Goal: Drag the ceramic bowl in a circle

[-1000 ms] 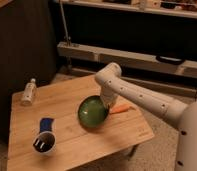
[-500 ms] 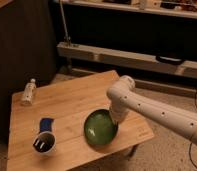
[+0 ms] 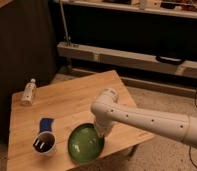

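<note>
Wooden table [image 3: 67,105], front edge: ceramic bowl [image 3: 84,145] beside white cup [image 3: 44,145]
Closed gripper [image 3: 101,134] pinching rim on side away from cup, bowl extending from it toward cup, near table's edge

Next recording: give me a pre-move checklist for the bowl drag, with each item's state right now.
1. Gripper at the bowl's rim, jaws shut: ok.
2. Rim truly pinched between the jaws: cannot tell.
3. Bowl well inside the table's front edge: not ok, it sits right at the edge.
4. Gap between bowl and cup: ok, apart but close.
5. Bottle out of the way: ok, at the far corner.
</note>
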Robot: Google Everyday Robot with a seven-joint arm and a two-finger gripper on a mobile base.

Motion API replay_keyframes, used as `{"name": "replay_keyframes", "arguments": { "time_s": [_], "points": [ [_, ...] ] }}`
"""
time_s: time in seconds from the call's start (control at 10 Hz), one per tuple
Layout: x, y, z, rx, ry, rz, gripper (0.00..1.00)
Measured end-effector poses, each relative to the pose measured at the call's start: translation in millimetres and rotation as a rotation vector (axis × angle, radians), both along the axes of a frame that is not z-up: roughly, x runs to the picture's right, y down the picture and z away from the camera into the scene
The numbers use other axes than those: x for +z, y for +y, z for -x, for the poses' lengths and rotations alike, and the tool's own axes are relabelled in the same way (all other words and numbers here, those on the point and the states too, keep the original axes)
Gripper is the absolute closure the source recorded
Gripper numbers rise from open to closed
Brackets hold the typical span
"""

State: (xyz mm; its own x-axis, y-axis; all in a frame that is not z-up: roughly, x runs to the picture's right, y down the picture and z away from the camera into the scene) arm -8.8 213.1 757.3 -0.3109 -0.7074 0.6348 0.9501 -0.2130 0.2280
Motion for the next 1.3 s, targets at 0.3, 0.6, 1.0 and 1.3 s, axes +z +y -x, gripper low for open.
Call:
{"name": "replay_keyframes", "arguments": {
  "time_s": [0.3, 0.6, 1.0, 1.3],
  "points": [
    [41.1, -37.6, 43.7, -0.028, 0.013, -0.011, 1.0],
    [87.9, -83.3, 40.5, -0.023, 0.091, -0.044, 1.0],
    [123.7, -133.6, -7.2, 0.066, 0.221, -0.087, 1.0],
    [131.3, -127.2, -40.3, 0.112, 0.254, -0.066, 1.0]
  ]
}}
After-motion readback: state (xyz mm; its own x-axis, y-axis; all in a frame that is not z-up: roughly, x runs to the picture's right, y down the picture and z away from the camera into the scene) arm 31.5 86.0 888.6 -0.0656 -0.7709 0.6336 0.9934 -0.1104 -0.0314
